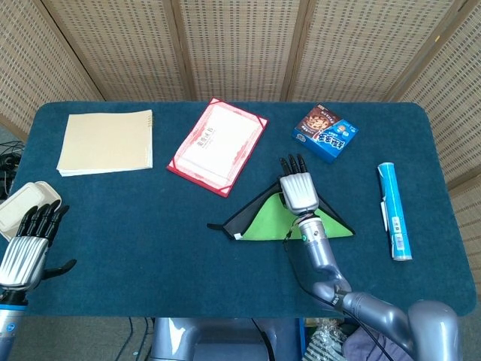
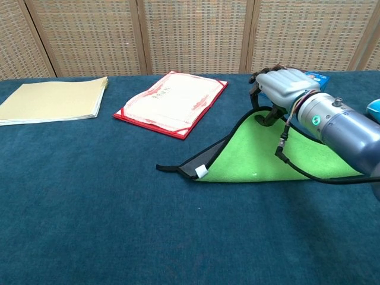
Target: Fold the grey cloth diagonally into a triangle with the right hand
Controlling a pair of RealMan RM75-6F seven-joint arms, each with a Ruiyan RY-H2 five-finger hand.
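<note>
chest view: right hand (image 2: 279,86) pinches the grey cloth's (image 2: 261,154) corner, green side up.

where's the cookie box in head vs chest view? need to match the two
Head view: the cookie box lies in full, upper right of centre, on the table beyond the right hand.
Chest view: only its top edge shows at the right, behind the right hand, which hides the rest.
Shared landmark: the red-bordered certificate, left of the box in both views.
</note>
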